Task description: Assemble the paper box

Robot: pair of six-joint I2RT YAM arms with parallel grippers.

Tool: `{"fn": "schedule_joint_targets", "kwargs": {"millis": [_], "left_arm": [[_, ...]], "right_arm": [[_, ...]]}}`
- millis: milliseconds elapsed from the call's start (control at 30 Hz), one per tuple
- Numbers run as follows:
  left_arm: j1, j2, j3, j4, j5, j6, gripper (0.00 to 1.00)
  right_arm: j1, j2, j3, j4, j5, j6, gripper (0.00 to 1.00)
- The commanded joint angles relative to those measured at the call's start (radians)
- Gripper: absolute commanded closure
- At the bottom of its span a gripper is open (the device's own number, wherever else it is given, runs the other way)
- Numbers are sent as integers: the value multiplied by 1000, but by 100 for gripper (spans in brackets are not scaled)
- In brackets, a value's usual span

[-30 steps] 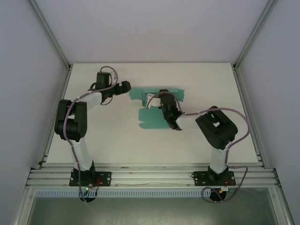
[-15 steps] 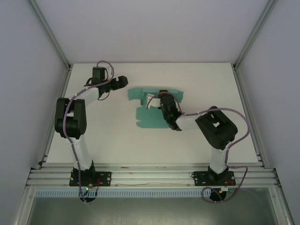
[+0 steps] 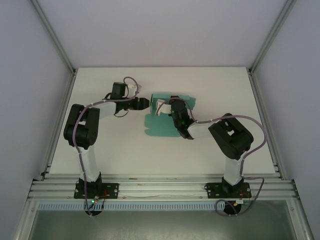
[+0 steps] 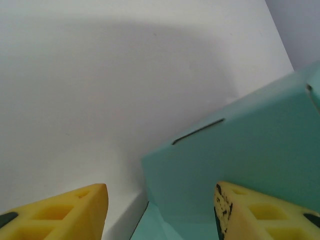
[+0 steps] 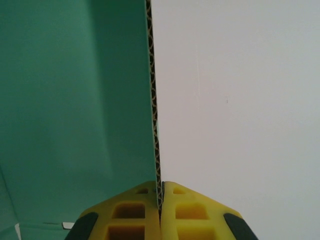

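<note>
Cardboard first: we count one teal paper box (image 3: 161, 125), lying partly folded in the middle of the desk (image 3: 115, 150) with one panel (image 5: 75, 100) stood on edge. Our right pincer (image 5: 160, 186) is clenched on that panel's corrugated rim, we judge to hold it upright. Our left pincer (image 3: 143, 103) sits at the box's left side, jaws apart and gripping nothing, a slotted flap (image 4: 240, 150) just ahead, likely the next fold. Two pincers, one box

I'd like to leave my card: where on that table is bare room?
Widest bare patch: the table's near strip, between the paper box and the arm bases. Also bare: both far corners, the right one beyond the right arm. Crowded: the middle, where the left claw sits at the box's left edge and the right claw pinches it.
</note>
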Motion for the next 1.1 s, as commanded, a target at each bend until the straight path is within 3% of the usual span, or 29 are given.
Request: {"fn": "schedule_joint_targets", "kwargs": {"millis": [0,200,367,667,833,1067], "left_arm": [[-23,-22,-7,47,0,51,44],[-40,-89,-115,104,-80,80,44],[-53,-144,-215,185,-52,130,35],[-65,-82,-138,222,-64,174,32],[-113,-70,-125,187,-198,235,23],[-129,-65,-170,313,-261,182,26]], "right_arm": [[6,-15,25,-12,25,25,100],[6,-9,16,-5,40,4,100],[9,-11,6,2,38,-18,100],[23,-9,7,-23,30,-26,100],[35,-6,0,-32,47,-9,100],[57,-3,-34,-96,57,25,100]]}}
